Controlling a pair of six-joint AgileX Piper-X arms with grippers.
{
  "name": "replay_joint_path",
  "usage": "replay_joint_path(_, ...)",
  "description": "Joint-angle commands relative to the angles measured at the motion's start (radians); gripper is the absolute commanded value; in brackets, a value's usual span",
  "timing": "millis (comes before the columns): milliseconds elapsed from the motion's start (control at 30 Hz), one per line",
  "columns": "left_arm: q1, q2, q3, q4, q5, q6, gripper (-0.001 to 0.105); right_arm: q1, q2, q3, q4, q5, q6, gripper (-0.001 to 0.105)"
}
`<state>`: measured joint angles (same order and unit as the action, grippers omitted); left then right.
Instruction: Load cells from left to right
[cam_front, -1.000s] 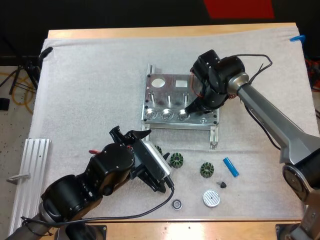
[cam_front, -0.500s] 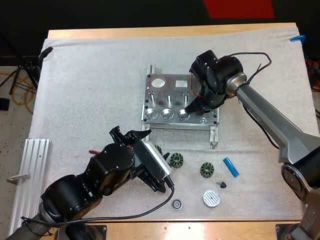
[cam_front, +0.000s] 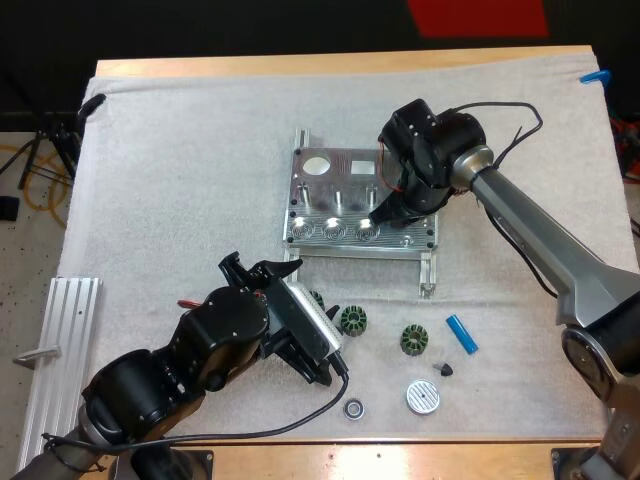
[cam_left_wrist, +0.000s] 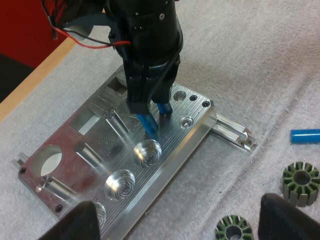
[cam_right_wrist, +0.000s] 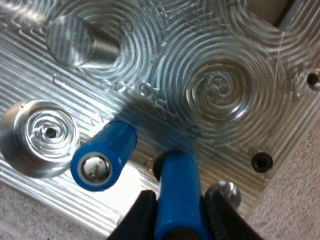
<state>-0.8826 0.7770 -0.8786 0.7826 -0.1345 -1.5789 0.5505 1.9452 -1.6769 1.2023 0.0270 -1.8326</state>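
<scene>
The right gripper (cam_front: 384, 217) and the blue tool (cam_right_wrist: 175, 192) it holds have slid a tiny bit left, toward the round metal cup (cam_right_wrist: 42, 133) beside the tool's tip.

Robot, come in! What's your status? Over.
Left gripper open, off the fixture. Right gripper shut on blue piece over fixture. Blue cell beside it, near a pocket. Nothing else blocking.

light: bright, even | glare: metal fixture (cam_left_wrist: 115, 150) | blur: left tool (cam_left_wrist: 182, 222)
</scene>
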Motion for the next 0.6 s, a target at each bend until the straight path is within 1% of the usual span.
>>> replay_joint_path(0, 0.002, -0.007, -0.005, -0.002, -0.005, -0.018, 0.064, 0.000, 0.011, -0.004, 0.013, -0.041, -0.005, 0.000)
replay_joint_path(267, 0.002, -0.007, -0.005, -0.002, -0.005, -0.018, 0.064, 0.002, 0.011, -0.004, 0.035, -0.061, 0.000, 0.000)
replay_joint_path(567, 0.002, -0.007, -0.005, -0.002, -0.005, -0.018, 0.064, 0.002, 0.011, -0.004, 0.018, -0.090, 0.000, 0.000)
